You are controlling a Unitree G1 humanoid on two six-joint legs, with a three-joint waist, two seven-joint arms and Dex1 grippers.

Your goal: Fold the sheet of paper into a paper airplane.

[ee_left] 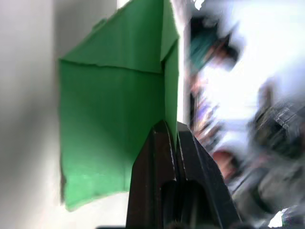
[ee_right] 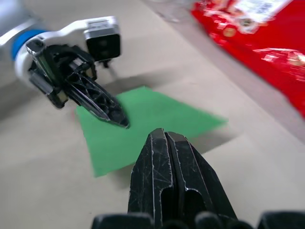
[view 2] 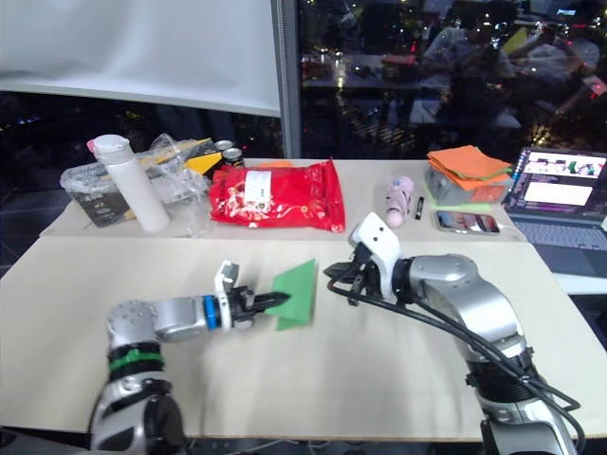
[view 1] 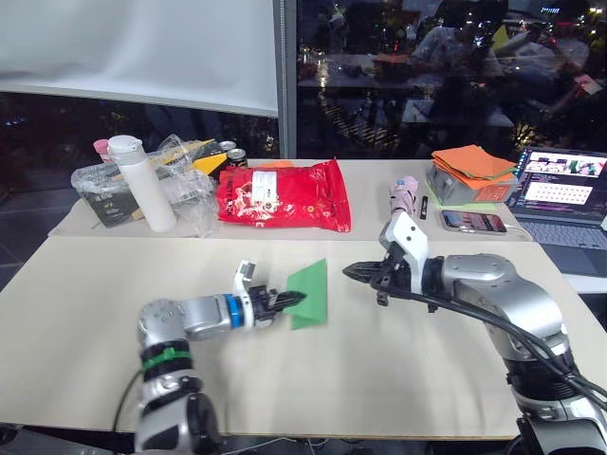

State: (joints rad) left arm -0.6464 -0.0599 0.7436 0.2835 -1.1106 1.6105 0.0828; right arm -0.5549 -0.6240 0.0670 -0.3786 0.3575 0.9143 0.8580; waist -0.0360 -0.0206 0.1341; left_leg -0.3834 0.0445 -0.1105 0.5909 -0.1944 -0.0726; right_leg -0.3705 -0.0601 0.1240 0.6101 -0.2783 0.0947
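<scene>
The sheet of paper [view 1: 311, 290] is a narrow, creased bright green shape near the middle of the beige table [view 1: 398, 379]. It seems partly raised off the surface. My left gripper [view 1: 296, 300] is shut on its near left edge; in the left wrist view the black fingertips [ee_left: 167, 138] pinch a folded layer of the green paper [ee_left: 114, 109]. My right gripper [view 1: 349, 271] hovers just right of the paper, fingers shut with nothing between them. In the right wrist view its fingertips [ee_right: 157, 143] point at the green paper [ee_right: 152, 114], with the left gripper [ee_right: 119, 119] across from them.
Along the back of the table are a red snack bag [view 1: 283, 194], a white bottle [view 1: 142, 180], a clear plastic bag of items [view 1: 185, 171] and a pink object [view 1: 405, 194]. An orange paper stack [view 1: 474, 163], a phone [view 1: 472, 221] and a laptop [view 1: 560, 194] are at the back right.
</scene>
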